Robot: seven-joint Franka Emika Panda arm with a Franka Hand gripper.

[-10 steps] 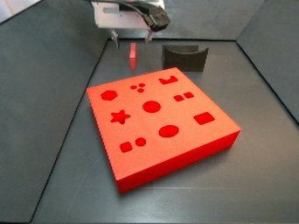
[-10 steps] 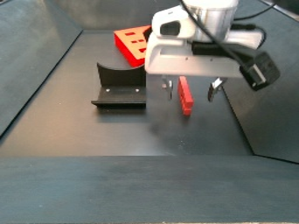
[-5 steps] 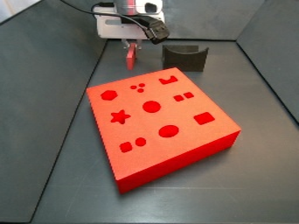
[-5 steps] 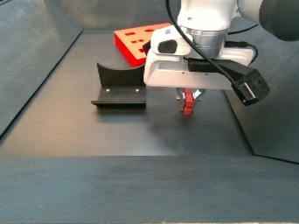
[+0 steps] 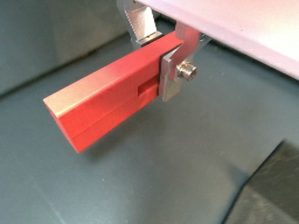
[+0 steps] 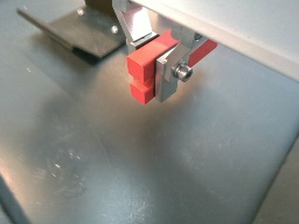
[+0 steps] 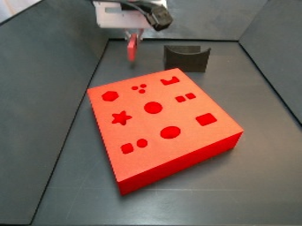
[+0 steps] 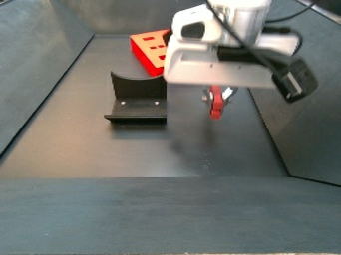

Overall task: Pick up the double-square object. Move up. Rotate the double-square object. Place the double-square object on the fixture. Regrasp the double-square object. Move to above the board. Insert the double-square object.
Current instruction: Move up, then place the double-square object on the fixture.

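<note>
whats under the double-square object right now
Only bare dark floor. The gripper holds the double-square object shut between its fingers, clear of the floor in both wrist views, beside the fixture. Its middle is hidden between the fingers.

Gripper point(image 6: 156, 54) clamping the small pinkish-red double-square object point(image 6: 145, 72)
Flat silver fingers point(image 6: 170, 74) press its sides above the grey floor point(image 6: 176, 166); the dark fixture point(image 6: 82, 35) sits nearby.

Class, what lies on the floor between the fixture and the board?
Nothing: in a side view, bare grey floor separates the fixture from the board. The gripper holds the double-square object aloft beside it.
</note>
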